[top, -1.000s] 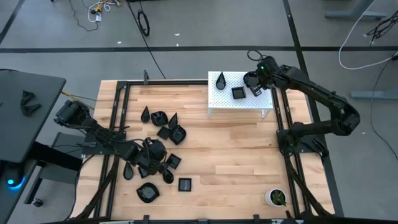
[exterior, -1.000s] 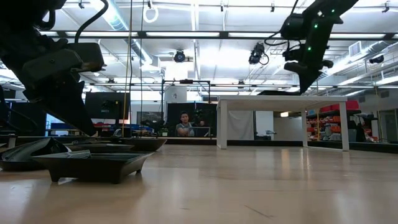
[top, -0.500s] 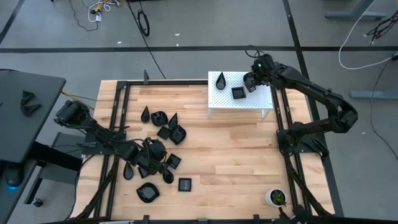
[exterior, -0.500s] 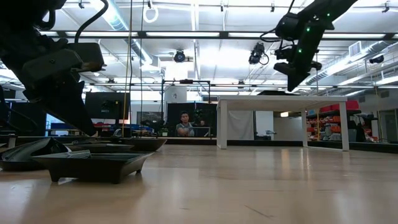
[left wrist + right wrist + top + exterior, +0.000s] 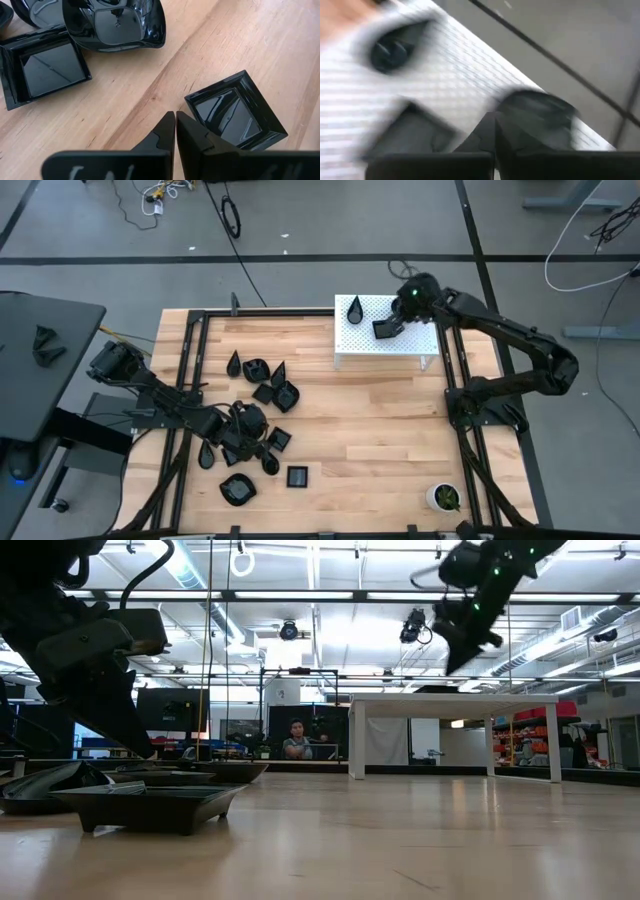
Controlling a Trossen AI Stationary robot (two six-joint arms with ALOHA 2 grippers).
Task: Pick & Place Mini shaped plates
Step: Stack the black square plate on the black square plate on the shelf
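High view: the right gripper (image 5: 392, 326), clenched and empty, is held over the white stand (image 5: 352, 345); fetching another mini shaped plate (image 5: 297, 476) is judged next.

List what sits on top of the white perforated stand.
On the white perforated stand: a teardrop plate and a square plate, partly covered by the shut right gripper above it. Whatever lies beneath the gripper is hidden.

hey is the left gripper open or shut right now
Shut. In the left wrist view the left gripper has its two dark fingers pressed together with nothing between them, above bare wood beside a square plate.
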